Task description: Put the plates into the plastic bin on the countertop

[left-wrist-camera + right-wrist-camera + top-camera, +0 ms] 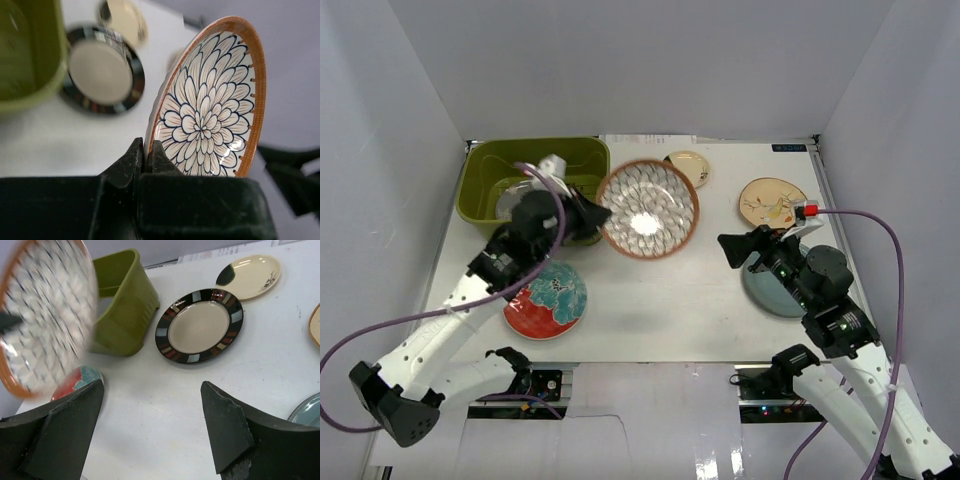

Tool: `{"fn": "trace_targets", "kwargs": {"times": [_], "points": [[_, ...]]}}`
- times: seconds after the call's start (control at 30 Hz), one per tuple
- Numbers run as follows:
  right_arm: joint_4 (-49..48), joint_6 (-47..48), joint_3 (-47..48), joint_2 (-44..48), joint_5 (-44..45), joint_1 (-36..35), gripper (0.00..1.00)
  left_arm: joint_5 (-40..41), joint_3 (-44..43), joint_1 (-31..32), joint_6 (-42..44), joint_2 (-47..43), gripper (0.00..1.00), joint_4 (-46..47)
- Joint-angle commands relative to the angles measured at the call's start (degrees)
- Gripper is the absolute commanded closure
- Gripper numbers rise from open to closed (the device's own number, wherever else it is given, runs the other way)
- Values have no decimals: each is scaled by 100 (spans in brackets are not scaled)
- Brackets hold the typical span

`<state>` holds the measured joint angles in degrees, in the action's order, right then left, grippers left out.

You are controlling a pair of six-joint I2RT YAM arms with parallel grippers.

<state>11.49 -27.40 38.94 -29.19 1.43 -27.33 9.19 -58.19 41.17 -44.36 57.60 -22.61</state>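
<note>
My left gripper (595, 213) is shut on the rim of the floral mandala plate (648, 208) and holds it tilted above the countertop (660, 300), right of the olive plastic bin (535, 180). In the left wrist view the jaws (148, 150) pinch the plate's orange rim (210, 100). A grey plate (515, 198) lies in the bin. The black-rimmed plate (199, 326) lies on the table beside the bin, hidden in the top view. My right gripper (740, 248) is open and empty, over the light blue plate (770, 285); its jaws (152, 385) stand wide apart above bare table.
The red-and-teal plate (548, 298) lies near the front left. The small cream plate (688, 166) and the cream bird plate (772, 200) lie at the back. White walls enclose the table on three sides.
</note>
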Motion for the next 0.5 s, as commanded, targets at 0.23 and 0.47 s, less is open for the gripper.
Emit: {"fn": "trace_targets", "kwargs": {"times": [0.23,0.47], "points": [[-313,-38,-334,-368,-697,26,17,-1814,-2011,-3904,323,1673,100,406],[-778,-108,-781,-780,-1250,-9,16,-2018,-2240,-4714,270,2773,100,450]]}}
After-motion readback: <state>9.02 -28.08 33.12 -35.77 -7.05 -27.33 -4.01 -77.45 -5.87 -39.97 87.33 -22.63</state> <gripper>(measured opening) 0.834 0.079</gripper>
